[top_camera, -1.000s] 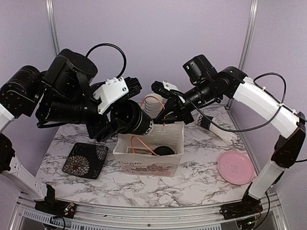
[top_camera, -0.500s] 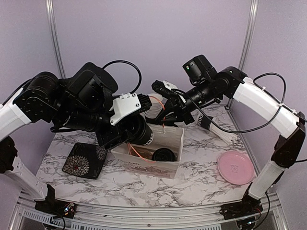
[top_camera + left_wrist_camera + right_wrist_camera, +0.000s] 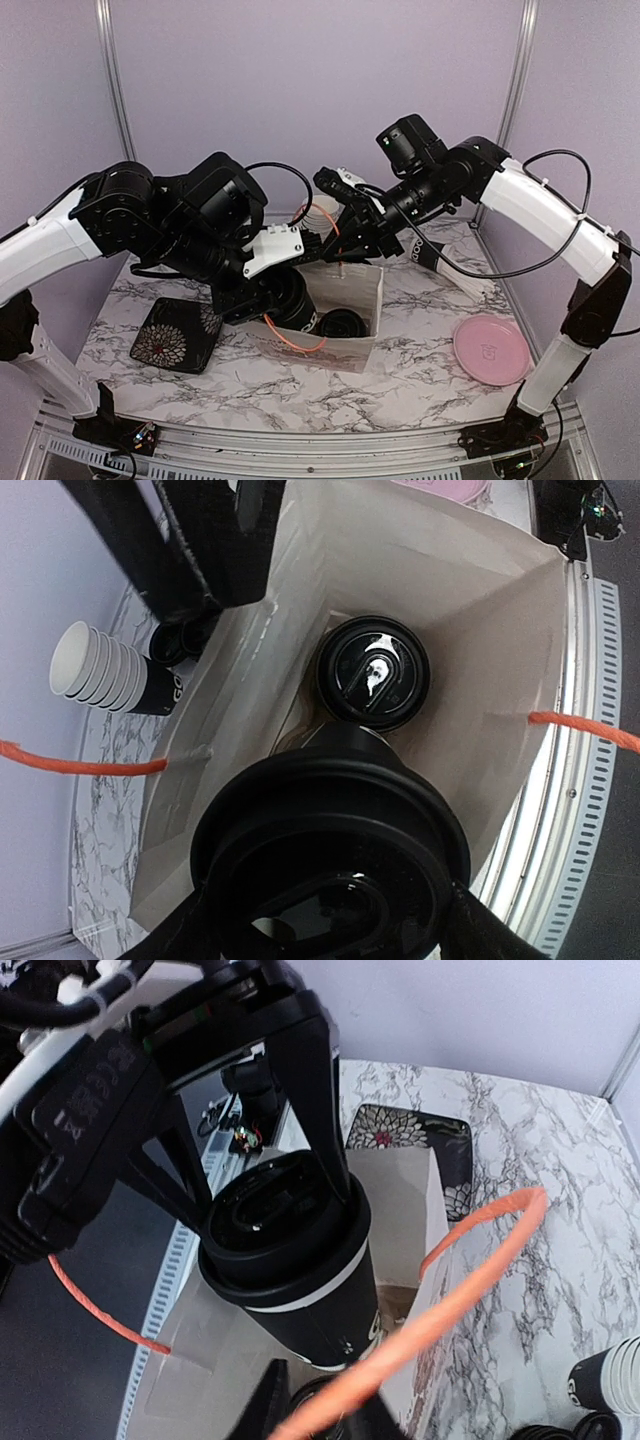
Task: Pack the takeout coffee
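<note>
Now my left gripper (image 3: 270, 1205) clasps a lidded coffee cup (image 3: 300, 1290) at the mouth of the open paper bag (image 3: 480, 610), beside another cup (image 3: 372, 672) already inside. Whether my right gripper (image 3: 320, 1410) pinches the orange handle (image 3: 470, 1270), I cannot tell.

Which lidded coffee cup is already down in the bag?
The lower cup, upright on the bag floor, free; the upper cup hangs in the left gripper at the bag mouth.

Held cup (image 3: 330, 860) cropped by bottom edge, bagged cup (image 3: 372, 675) partly hidden behind it
</note>
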You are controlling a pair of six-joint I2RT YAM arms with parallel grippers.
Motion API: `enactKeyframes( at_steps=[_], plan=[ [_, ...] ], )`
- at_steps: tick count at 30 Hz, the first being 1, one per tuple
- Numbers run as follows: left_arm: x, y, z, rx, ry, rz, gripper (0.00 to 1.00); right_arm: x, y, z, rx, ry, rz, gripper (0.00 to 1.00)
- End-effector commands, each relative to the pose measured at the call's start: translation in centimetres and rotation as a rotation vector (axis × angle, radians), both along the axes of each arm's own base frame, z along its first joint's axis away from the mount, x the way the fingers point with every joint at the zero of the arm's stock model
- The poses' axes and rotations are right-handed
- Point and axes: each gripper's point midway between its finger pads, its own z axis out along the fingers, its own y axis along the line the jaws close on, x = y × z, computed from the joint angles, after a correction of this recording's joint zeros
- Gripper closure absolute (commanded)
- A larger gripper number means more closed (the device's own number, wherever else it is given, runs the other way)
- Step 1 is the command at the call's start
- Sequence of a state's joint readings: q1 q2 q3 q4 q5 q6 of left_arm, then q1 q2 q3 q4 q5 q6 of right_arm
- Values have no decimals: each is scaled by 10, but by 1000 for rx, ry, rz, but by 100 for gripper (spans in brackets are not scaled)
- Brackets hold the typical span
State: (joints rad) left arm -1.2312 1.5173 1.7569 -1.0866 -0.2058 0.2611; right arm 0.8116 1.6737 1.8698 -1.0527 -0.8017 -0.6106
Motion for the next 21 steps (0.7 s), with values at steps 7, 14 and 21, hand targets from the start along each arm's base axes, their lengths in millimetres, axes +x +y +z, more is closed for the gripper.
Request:
enactKeyframes(
  at_steps=[7,14,21],
  plan=[
    [-19,4,-24,25,45,-18,47,1,-33,49,85,-135,44,31],
    [-35,3,-32,66,-21,-23,48,79,-36,31,59,-74,-182,30],
    [-51,4,-26,62,-109,-8,48,134,-10,-48,-82,44,-286,41]
  ],
)
